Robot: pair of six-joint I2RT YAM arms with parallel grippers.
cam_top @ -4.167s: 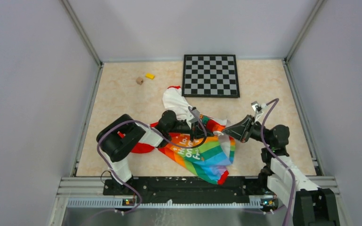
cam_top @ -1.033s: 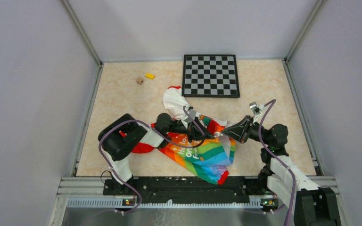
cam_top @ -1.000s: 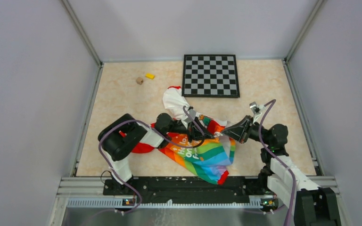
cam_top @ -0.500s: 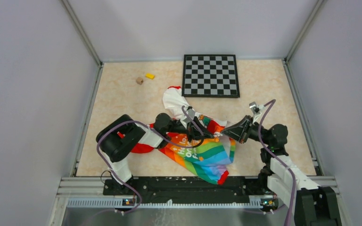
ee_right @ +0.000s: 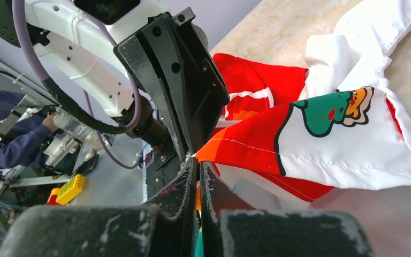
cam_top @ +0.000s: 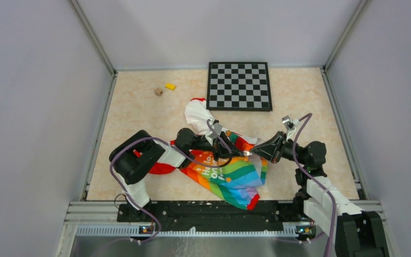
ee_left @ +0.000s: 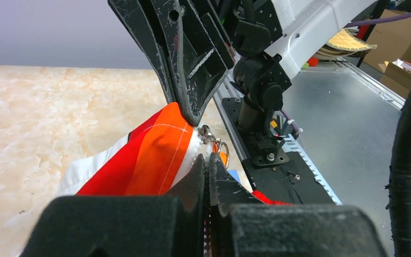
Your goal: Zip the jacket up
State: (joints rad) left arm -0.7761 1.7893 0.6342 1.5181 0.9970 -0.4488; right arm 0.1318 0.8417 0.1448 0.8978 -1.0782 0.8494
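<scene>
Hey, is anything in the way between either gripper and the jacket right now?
Nothing visible is. The left gripper is shut at the metal zipper pull and the right gripper is shut on the jacket at its orange edge, tip to tip. The checkerboard lies apart, farther back.

I see the child's rainbow-striped fabric jacket (cam_top: 230, 175) centred on the marbled beige table (cam_top: 134, 115), the black-and-grey checkerboard (cam_top: 239, 85) behind it, and a small yellow block (cam_top: 169, 86) and brown cube (cam_top: 158, 91) left of that board.
</scene>
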